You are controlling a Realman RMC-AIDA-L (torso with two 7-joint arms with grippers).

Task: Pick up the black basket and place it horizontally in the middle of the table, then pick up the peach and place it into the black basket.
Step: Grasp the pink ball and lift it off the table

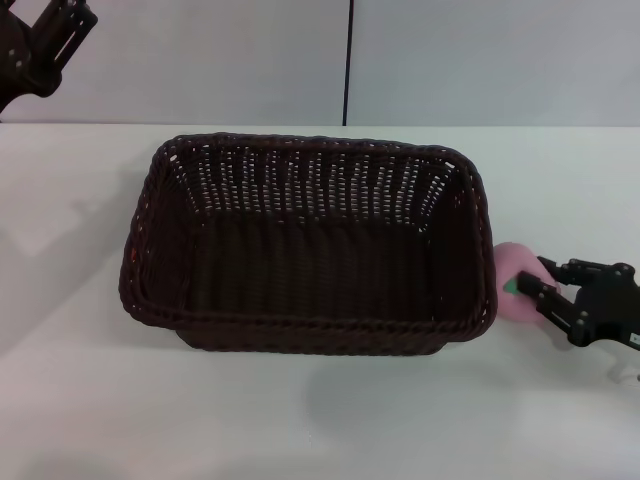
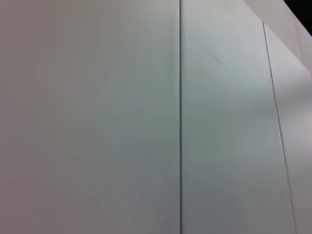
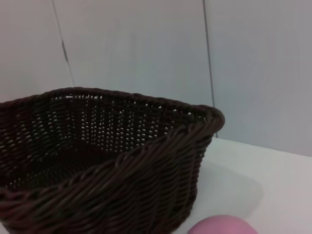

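Observation:
The black basket [image 1: 310,250] stands level in the middle of the white table [image 1: 300,420], its long side across my view and its inside empty. It fills the near part of the right wrist view [image 3: 102,161]. The pale-pink peach [image 1: 510,275] lies on the table against the basket's right end; its top shows in the right wrist view [image 3: 222,225]. My right gripper [image 1: 540,282] is low at the peach's right side, partly open and closing, with its fingertips at the peach. My left gripper [image 1: 45,40] is raised at the far left, away from the basket.
A grey panelled wall [image 1: 450,60] runs behind the table; the left wrist view shows only this wall [image 2: 122,117]. Bare tabletop lies in front of the basket and to its left.

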